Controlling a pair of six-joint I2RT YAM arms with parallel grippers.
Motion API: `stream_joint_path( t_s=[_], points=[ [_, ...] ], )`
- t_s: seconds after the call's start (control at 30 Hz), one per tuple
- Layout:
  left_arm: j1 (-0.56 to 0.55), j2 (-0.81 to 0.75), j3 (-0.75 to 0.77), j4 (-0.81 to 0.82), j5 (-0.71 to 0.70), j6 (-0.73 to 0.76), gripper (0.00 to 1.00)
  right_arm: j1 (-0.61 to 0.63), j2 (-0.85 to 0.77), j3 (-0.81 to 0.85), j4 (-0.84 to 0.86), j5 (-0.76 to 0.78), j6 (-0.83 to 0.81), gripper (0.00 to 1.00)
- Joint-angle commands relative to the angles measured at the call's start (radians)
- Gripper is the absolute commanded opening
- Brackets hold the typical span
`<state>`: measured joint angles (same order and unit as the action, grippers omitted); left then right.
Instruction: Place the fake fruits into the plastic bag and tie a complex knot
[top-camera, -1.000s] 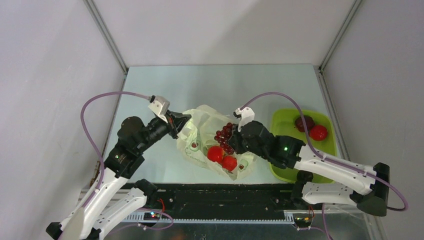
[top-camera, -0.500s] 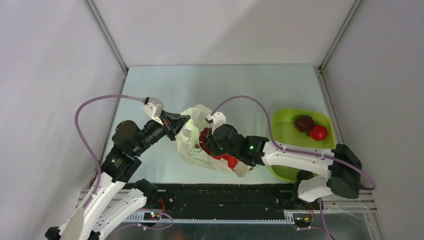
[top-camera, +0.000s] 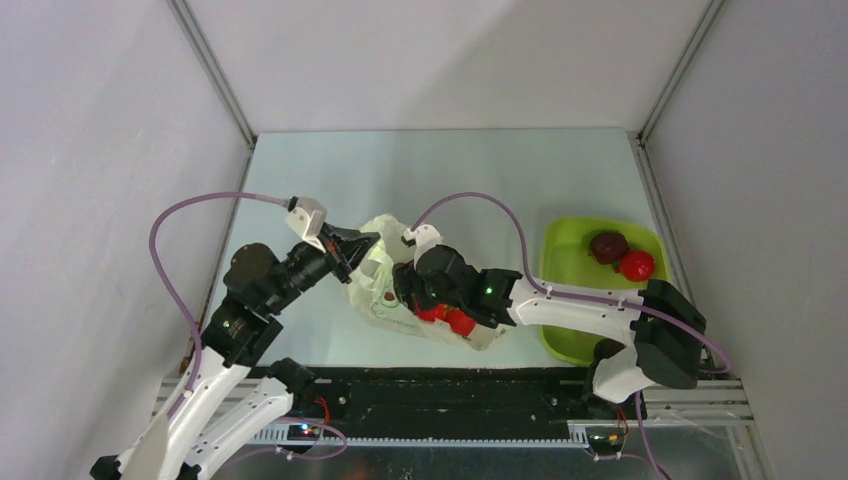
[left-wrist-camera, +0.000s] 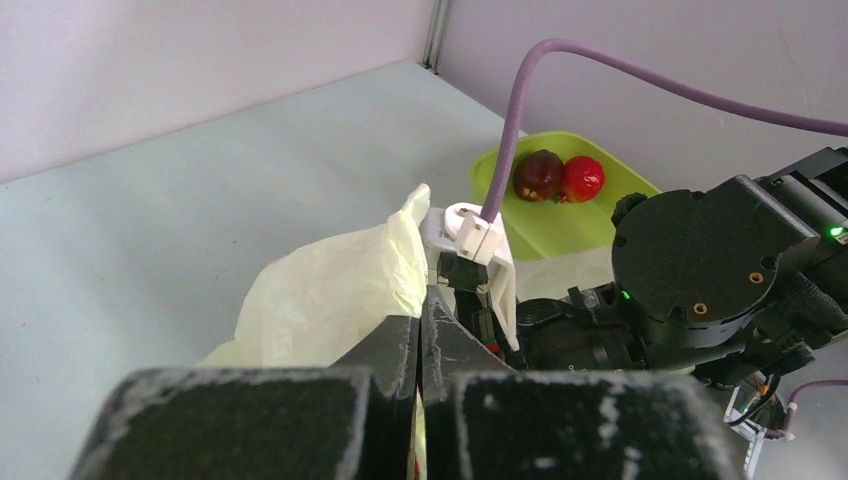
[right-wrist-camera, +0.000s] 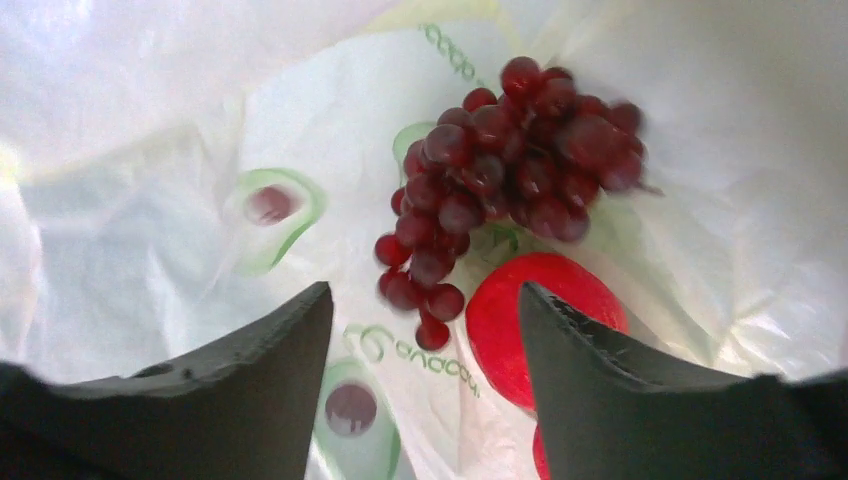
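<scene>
Fake fruits in the bag: a dark grape cluster (right-wrist-camera: 510, 150) fills the upper right of the right wrist view, slightly blurred. A bright red fruit (right-wrist-camera: 545, 315) lies just below it, the lowest grapes overlapping its left edge.
Seen from above: two red spots (top-camera: 452, 320) show through the film at lower centre of the top view. The grapes are hidden there by the right arm.
Fake fruits outside the bag: a dark maroon fruit (top-camera: 607, 245) and a second red fruit (top-camera: 637, 265) sit touching, side by side, at the far end of the lime-green tray (top-camera: 565, 300) on the right of the top view.
Plastic bag (top-camera: 380, 300): crumpled at the centre of the table (top-camera: 440, 180), between the two arms. Its pale film carries round green-and-brown prints.
Left gripper (left-wrist-camera: 421, 325): fingers pressed together and clamped on the bag's rim. A pale yellow fold of film rises from the tips toward the middle of the left wrist view. In the top view it meets the bag's upper left edge.
Right gripper (right-wrist-camera: 422, 295): fingers (right-wrist-camera: 290, 350) spread apart at the bottom of the right wrist view, gripping nothing. It is pushed into the bag, with film on every side. In the top view its tips are hidden inside the bag.
Tray and bag: just beside each other in the top view. Whether they touch, I cannot tell.
</scene>
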<state>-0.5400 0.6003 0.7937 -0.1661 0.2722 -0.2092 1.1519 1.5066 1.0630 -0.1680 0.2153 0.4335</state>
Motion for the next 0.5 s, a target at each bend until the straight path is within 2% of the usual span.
stream_joint_path(
  t_s=[0.0,0.23,0.47],
  points=[
    [0.007,-0.012,-0.007,0.023,-0.013,0.000,0.00,0.001,-0.045,0.047,0.033,0.001,-0.016,0.76],
    [0.006,-0.020,-0.010,0.014,-0.056,0.003,0.00,0.030,-0.112,0.047,-0.021,0.005,-0.042,0.77],
    [0.006,-0.023,-0.014,-0.005,-0.132,0.019,0.00,0.062,-0.262,0.046,-0.067,-0.014,-0.068,0.80]
  ],
)
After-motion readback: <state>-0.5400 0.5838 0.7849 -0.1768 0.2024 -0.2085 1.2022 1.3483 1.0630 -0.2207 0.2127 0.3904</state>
